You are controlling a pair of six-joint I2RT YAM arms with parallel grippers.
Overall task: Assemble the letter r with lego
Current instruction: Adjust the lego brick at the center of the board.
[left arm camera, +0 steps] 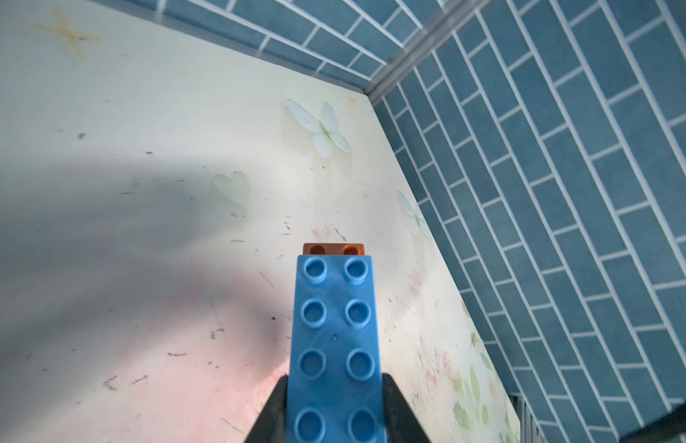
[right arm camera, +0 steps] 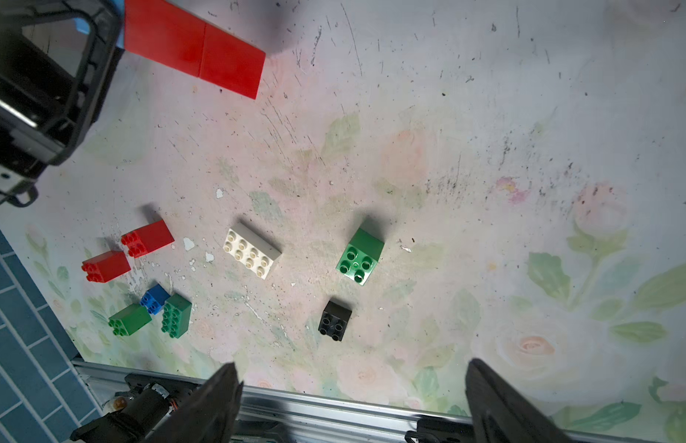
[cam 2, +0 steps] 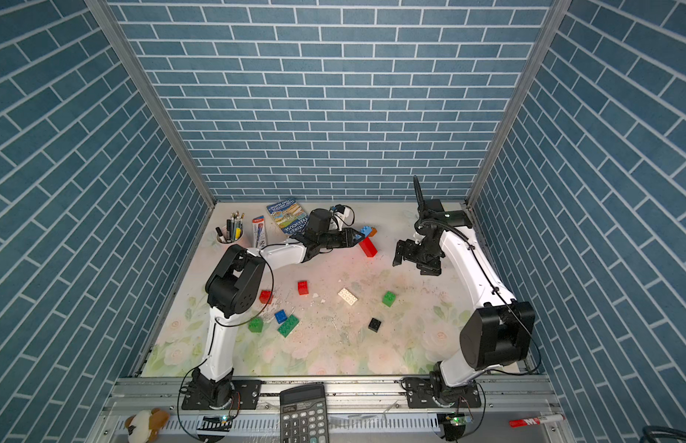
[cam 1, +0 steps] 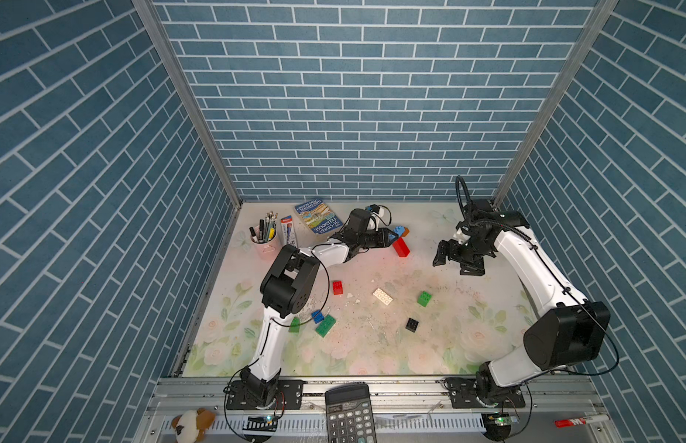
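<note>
The left tool (left arm camera: 333, 377) is closed on the light blue brick (left arm camera: 335, 337), which is clamped by its long sides between both fingers. A brown brick (left arm camera: 332, 249) is seen at that brick's far end, touching it. In both top views this group is found at about 12 o'clock from the centre of the worktop (cam 1: 372, 356). A red pair (cam 1: 401, 247) of joined bricks is laid at 6 o'clock of the light blue brick and seems to touch it.

The right tool (right arm camera: 353, 366) is open, its fingers spread wide. It is raised above the worktop at about 2 o'clock from the centre, well apart from the red pair.

The loose bricks are scattered nearer the front. A white brick (cam 1: 382, 296) is set near the centre, with a green brick (cam 1: 424, 298) at its 3 o'clock, a black brick (cam 1: 412, 324) at its 5 o'clock and a red brick (cam 1: 337, 287) at its 9 o'clock. At about 8 o'clock from the centre, a blue brick (cam 1: 317, 316) is placed just beside a green oblong (cam 1: 325, 326). A green block (cam 2: 256, 325) is seen at 9 o'clock of those and a second red brick at 11 o'clock.
</note>
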